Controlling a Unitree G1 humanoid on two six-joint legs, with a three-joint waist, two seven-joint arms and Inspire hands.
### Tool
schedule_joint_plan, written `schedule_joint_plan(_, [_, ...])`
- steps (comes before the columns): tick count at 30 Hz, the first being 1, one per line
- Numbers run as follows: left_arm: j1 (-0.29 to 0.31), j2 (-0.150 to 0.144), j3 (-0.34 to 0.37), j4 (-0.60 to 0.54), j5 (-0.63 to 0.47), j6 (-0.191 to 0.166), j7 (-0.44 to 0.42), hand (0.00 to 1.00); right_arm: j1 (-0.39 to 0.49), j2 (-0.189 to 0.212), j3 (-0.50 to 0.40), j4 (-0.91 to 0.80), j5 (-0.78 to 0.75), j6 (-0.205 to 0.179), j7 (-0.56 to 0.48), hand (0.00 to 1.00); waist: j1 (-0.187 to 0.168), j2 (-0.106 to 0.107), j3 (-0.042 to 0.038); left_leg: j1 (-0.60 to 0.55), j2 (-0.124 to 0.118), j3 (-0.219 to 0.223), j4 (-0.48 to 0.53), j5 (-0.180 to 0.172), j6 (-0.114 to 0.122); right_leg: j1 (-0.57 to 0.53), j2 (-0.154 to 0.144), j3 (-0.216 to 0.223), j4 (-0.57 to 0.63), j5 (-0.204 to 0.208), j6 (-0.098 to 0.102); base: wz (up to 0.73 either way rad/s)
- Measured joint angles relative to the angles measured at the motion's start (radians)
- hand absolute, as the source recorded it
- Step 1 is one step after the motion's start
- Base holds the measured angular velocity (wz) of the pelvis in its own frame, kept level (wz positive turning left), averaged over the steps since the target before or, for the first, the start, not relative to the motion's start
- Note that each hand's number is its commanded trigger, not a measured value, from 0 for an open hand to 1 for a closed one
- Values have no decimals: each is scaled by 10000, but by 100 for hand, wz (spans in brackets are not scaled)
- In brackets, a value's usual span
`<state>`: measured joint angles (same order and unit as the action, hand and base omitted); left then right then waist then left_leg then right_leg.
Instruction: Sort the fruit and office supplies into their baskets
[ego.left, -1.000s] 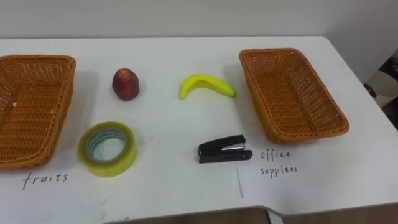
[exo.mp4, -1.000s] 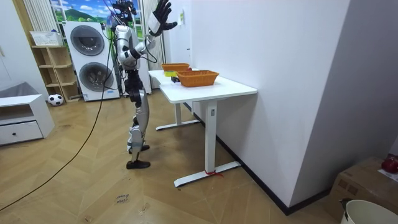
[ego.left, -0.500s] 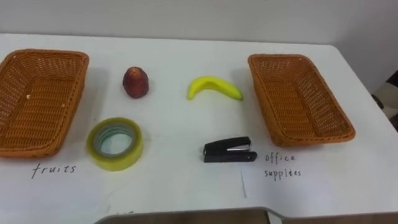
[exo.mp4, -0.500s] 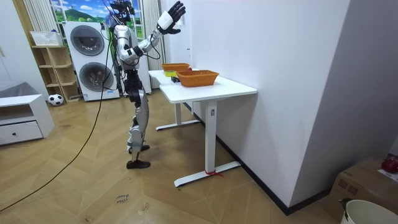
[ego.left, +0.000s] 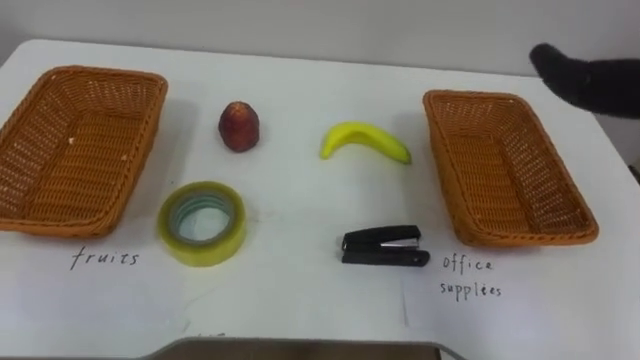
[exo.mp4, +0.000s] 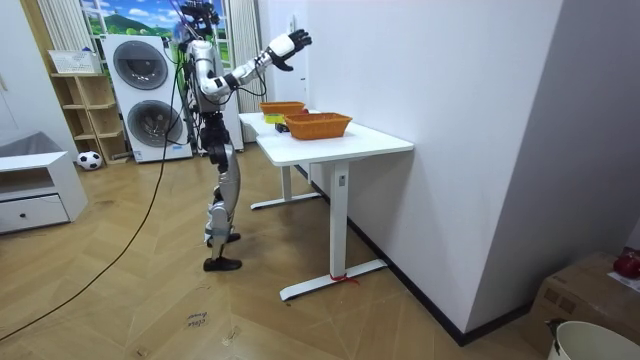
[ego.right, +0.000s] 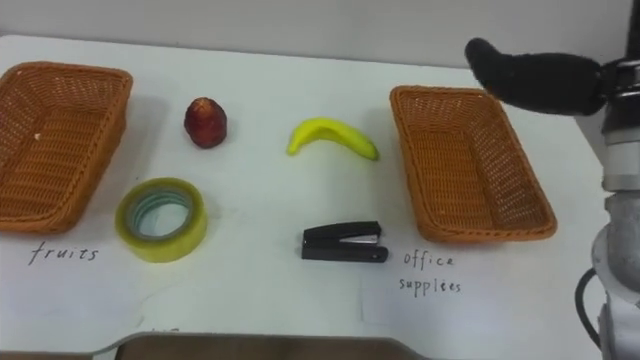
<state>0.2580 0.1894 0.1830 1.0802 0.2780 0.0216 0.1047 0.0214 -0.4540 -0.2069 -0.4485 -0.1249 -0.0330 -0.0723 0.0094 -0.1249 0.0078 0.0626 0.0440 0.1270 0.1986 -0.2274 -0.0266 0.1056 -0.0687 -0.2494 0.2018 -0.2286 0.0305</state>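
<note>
1. The right hand (ego.right: 530, 75) hovers at the far end of the right basket (ego.right: 470, 165), fingers straight, holding nothing.
2. The banana (ego.right: 332, 137), red fruit (ego.right: 205, 122), tape roll (ego.right: 160, 220) and stapler (ego.right: 343, 243) lie on the table (ego.right: 260, 70), between that basket and the left basket (ego.right: 55, 140).

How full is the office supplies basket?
Empty: the basket's woven bottom is bare. The stapler, tape, red fruit and banana all lie on the table outside it.

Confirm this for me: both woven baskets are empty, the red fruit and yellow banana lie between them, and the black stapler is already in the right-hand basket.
Not quite. The black stapler is not in the right-hand orange woven basket; it lies on the white table beside that basket's near corner, as the left eye view shows. The rest holds.
</note>
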Motion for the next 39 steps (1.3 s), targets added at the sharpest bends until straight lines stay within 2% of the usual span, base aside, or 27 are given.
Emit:
schedule_joint_plan(2, [-57, 35, 3, -7, -2, 16, -18, 0, 0, -1, 54, 1, -20, 100, 423, 0, 7, -51, 20, -36, 0, -22, 21, 0, 0, -17, 0, 11, -3, 0, 0, 5])
schedule_joint_plan(5, [-143, 177, -66, -7, -7, 32, -106, 0, 1, -3, 364, 7, -411, 145, 1011, 0, 1, -80, 2, -149, -1, -143, 78, -1, 0, -62, 5, 22, -20, 2, -4, 7])
schedule_joint_plan(10, [-317, 252, -139, -88, -13, 37, -274, 0, 10, -3, 735, 8, -599, 417, 2007, 0, 11, -12, 5, -184, -27, -195, 78, 0, 0, -37, 2, 20, -154, 28, -5, 3])
schedule_joint_plan(11, [-366, 254, -177, -93, -14, 53, -294, 0, 9, -3, 767, 7, -609, 494, 2226, 0, 18, -31, -20, -200, -30, -195, 73, 0, 0, -32, 3, 20, -165, 33, -5, 0])
schedule_joint_plan(18, [-537, 254, -324, -96, -13, 175, -500, 0, 16, -3, 847, 57, -970, 811, 3451, 0, 85, 76, -66, -164, -30, -215, 45, 0, 0, -36, 15, 59, -170, 33, -6, 0])
schedule_joint_plan(22, [-577, 246, -322, -275, -15, 175, -584, 0, 18, -3, 899, 57, -1251, 997, 4085, 0, 208, 39, -86, -164, -30, -233, 22, 0, 0, -70, 23, 136, -172, 34, -6, -3])
schedule_joint_plan(26, [-642, 247, -368, -416, -28, 172, -680, 0, 85, -2, 906, 58, -1536, 1003, 4538, 0, 234, -35, -111, -151, -32, -269, 10, 0, 0, -70, 35, 279, -172, 36, -10, 0])
schedule_joint_plan(31, [-685, 247, -465, -460, -39, 168, -689, 0, 108, -2, 1035, 58, -1583, 1004, 4894, 0, 260, -49, -75, -137, -34, -355, 11, 0, 0, -87, 48, 324, -179, 37, -10, -1])
schedule_joint_plan(34, [-706, 248, -493, -595, -80, 160, -694, 0, 116, -2, 1064, 55, -1582, 1005, 5144, 0, 262, 4, 2, -169, -34, -327, 16, -1, 0, -144, 49, 332, -176, 37, -11, -1])
schedule_joint_plan(35, [-728, 250, -493, -621, -110, 143, -727, 0, 116, -2, 1083, 50, -1582, 1006, 5263, 0, 279, -29, -15, -177, -33, -320, 15, -1, 0, -134, 50, 335, -167, 40, -15, -3])
schedule_joint_plan(36, [-739, 250, -493, -619, -110, 143, -752, 0, 117, 0, 1093, 51, -1582, 1006, 5339, 0, 283, 19, 19, -171, -33, -320, 15, -1, 0, -105, 51, 336, -174, 44, -19, 0])
schedule_joint_plan(39, [-712, 267, -535, -612, -108, 78, -786, 0, 190, 13, 1237, 35, -1690, 1003, 5647, 0, 315, 45, 35, -104, -34, -314, 13, -1, 0, -56, 58, 405, -174, 53, -15, 0])
